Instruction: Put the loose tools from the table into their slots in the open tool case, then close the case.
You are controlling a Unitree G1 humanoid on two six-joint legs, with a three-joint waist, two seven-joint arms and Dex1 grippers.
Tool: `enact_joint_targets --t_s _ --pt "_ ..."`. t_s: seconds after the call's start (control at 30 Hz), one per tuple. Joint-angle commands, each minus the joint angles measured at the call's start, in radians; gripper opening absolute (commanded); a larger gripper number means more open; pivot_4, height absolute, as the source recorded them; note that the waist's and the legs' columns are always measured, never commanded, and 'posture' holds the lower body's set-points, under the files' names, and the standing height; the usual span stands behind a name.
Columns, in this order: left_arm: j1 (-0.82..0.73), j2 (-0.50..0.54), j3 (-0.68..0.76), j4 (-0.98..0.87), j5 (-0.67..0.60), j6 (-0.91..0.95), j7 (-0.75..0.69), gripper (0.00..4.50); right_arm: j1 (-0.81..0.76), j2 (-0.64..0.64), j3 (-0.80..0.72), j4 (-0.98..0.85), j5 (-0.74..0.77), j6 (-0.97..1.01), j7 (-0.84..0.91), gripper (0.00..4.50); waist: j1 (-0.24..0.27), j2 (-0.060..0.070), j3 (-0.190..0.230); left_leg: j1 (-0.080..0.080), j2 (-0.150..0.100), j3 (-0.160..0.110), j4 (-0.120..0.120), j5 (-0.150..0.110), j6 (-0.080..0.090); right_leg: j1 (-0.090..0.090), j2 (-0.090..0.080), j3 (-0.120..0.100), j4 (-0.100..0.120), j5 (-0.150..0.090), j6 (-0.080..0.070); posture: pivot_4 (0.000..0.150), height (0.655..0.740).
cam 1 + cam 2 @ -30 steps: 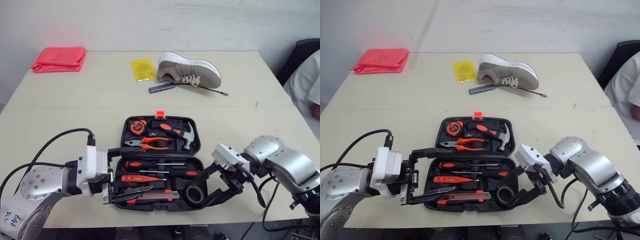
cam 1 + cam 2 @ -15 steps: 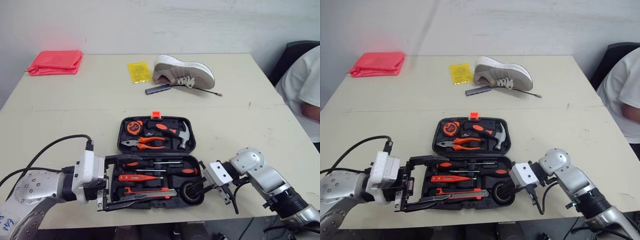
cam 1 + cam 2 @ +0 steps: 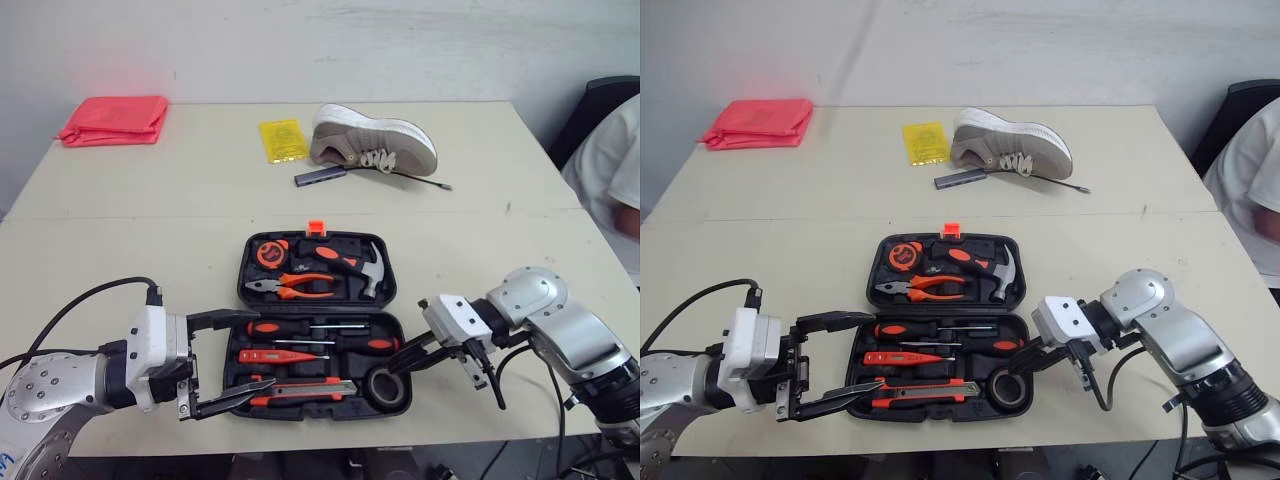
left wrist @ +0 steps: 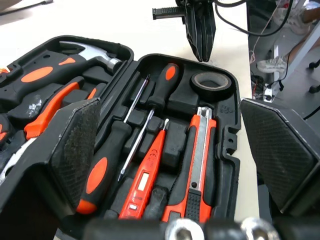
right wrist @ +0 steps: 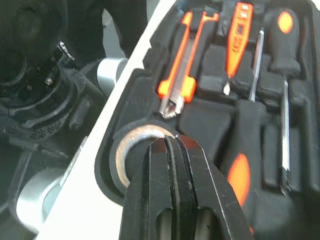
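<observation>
Holding my left gripper [image 3: 262,348] spread at tool case [image 3: 320,307] 9 o'clock; right gripper [image 3: 396,367] pressed together at tape roll [image 3: 383,387], 4 o'clock corner.

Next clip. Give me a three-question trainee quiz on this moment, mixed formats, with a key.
1. True or false: the left gripper is shut.
2. Which thing is the tip of the right gripper at? A) the tape roll B) the hammer C) the shoe
3. Fill in the blank: the tool case is lying ____, with its tools showing in their slots.

Key: 1 false, its fingers are spread wide at the case's left front corner. 2 A, the shut fingers point at the roll in the case's right front corner. 3 open.
</observation>
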Motion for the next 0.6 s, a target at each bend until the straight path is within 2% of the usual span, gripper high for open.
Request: enact_joint_targets --t_s 0.03,0.2,0.43,0.6 --pt "-0.012 -0.010 -0.018 -0.009 0.007 -0.019 -0.002 4.50 0.035 0.012 0.000 -0.061 0.045 0.037 0.018 0.09 0.002 0.000 0.000 0.000 0.000 0.000 0.000 0.000 0.000 0.000 0.000 0.000 0.000 0.000 0.000 0.150 0.7400" --pt "-0.015 -0.011 -0.020 -0.008 0.007 -0.019 -0.007 4.50 0.080 0.038 0.054 -0.062 -0.007 0.026 0.004 0.09 0.004 0.000 0.000 0.000 0.000 0.000 0.000 -0.001 0.001 0.000 0.000 0.000 -0.001 0.000 0.000 0.150 0.7400" --pt "0.001 -0.005 -0.005 -0.012 0.001 -0.015 -0.018 4.50 0.135 0.060 0.149 0.097 -0.220 -0.168 -0.013 0.09 0.004 0.000 0.000 0.001 -0.001 0.001 0.001 0.000 0.001 0.001 0.000 0.000 0.000 -0.001 -0.002 0.150 0.7400" --pt "0.037 -0.005 0.038 -0.009 0.001 -0.020 -0.031 4.50 0.144 0.050 0.119 0.108 -0.191 -0.206 -0.008 0.09 0.003 -0.003 -0.002 0.002 -0.001 0.001 0.001 0.000 0.001 0.002 0.000 0.000 0.000 -0.002 -0.003 0.150 0.7400"
